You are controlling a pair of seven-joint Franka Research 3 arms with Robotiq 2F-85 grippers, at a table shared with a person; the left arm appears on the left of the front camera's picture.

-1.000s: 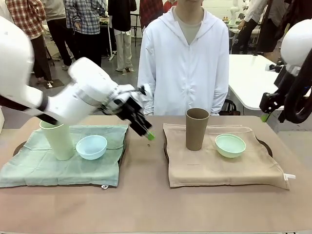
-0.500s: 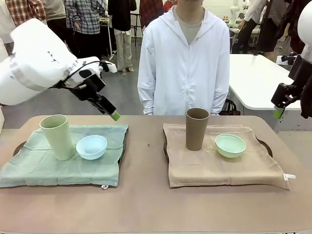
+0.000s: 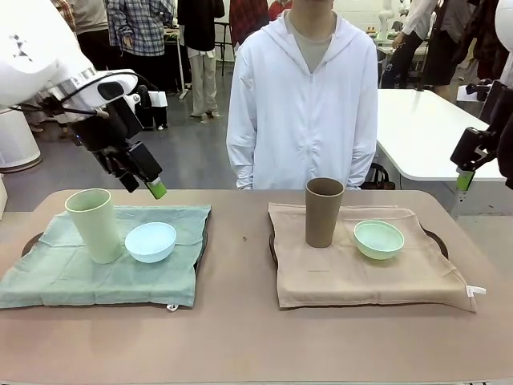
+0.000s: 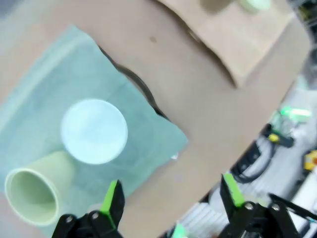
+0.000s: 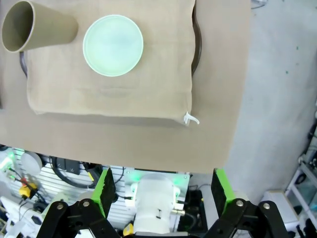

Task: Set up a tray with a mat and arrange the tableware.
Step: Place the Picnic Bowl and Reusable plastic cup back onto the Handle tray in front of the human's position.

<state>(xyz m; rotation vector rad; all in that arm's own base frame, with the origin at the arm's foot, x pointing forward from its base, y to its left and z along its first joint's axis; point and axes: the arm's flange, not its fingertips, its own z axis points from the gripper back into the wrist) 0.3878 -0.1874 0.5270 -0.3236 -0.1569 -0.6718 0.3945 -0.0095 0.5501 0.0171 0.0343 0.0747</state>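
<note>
Cups (image 3: 93, 224) and bowls (image 3: 151, 241) stand on both mats (image 3: 337, 273), one pair each side of the table's (image 3: 240, 337) middle. Both claws (image 4: 168, 201) (image 5: 161, 186) hang open, empty, above; setup looks finished, nothing left but parking.

left wrist view motion-blurred: brown cup (image 4: 214, 4) and mint green bowl (image 4: 255, 4) cut by top edge, smeared | trays under green mat (image 3: 104, 257) and tan mat (image 3: 365, 273) mostly covered, dark rims only | right claw (image 3: 465, 178) at front view's right edge, arm cut off | brown cup rim (image 5: 15, 29) clipped at right wrist view's left
</note>
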